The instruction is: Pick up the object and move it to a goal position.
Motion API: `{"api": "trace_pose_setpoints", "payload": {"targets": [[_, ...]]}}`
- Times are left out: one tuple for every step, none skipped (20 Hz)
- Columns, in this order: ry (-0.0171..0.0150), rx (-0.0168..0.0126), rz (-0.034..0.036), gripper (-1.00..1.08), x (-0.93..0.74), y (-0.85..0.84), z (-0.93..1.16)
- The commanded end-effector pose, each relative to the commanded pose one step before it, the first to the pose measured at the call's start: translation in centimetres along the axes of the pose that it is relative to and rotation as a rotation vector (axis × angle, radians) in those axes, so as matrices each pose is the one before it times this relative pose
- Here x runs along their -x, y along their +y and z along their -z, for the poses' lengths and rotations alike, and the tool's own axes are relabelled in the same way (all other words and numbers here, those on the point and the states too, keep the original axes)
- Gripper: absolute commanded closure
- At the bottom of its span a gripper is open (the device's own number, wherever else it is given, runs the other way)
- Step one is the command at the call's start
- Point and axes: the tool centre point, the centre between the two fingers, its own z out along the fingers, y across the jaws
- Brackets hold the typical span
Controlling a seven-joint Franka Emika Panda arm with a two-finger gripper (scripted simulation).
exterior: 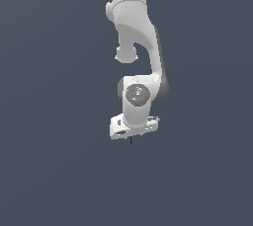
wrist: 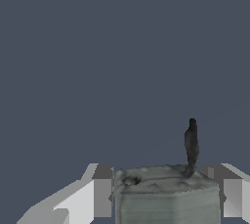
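In the wrist view the object point(wrist: 166, 196), a small grey blocky item with a thin dark stem point(wrist: 191, 142) standing up from one corner, sits between my two fingers. One finger point(wrist: 100, 196) presses one side and the other finger point(wrist: 227, 193) the opposite side. My gripper point(wrist: 163, 203) is shut on the object. In the exterior view my gripper point(exterior: 131, 135) hangs below the white arm, and only the dark stem of the object point(exterior: 131, 141) pokes out under it. The grey body is hidden by the hand there.
The white arm point(exterior: 141, 37) comes down from the top of the exterior view. A plain dark blue-grey surface point(exterior: 49, 170) fills everything else in both views. No goal marker shows.
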Motion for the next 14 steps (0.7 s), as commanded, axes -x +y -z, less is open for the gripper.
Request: {"api": "trace_pose_setpoints", "payload": {"targets": [[0.00148, 0.00053, -0.00003, 1.08, 0.976, -0.119, 1.452], [0.0, 0.0, 0.0, 1.08, 0.46, -0.058, 0.635], [0.0, 0.0, 0.0, 1.08, 0.483, -0.06, 0.668], [0.0, 0.0, 0.0, 1.08, 0.489, -0.061, 0.678], [0.0, 0.0, 0.0, 1.08, 0.492, -0.061, 0.684], [0.0, 0.0, 0.0, 1.08, 0.495, -0.062, 0.689], [0.00001, 0.00049, 0.0, 1.08, 0.497, -0.067, 0.7], [0.0, 0.0, 0.0, 1.08, 0.499, -0.062, 0.698], [0.0, 0.0, 0.0, 1.08, 0.501, -0.062, 0.703], [0.0, 0.0, 0.0, 1.08, 0.502, -0.063, 0.707], [0.0, 0.0, 0.0, 1.08, 0.503, -0.063, 0.711], [0.0, 0.0, 0.0, 1.08, 0.504, -0.063, 0.715], [0.0, 0.0, 0.0, 1.08, 0.505, -0.063, 0.719], [0.0, 0.0, 0.0, 1.08, 0.506, -0.063, 0.723]]}}
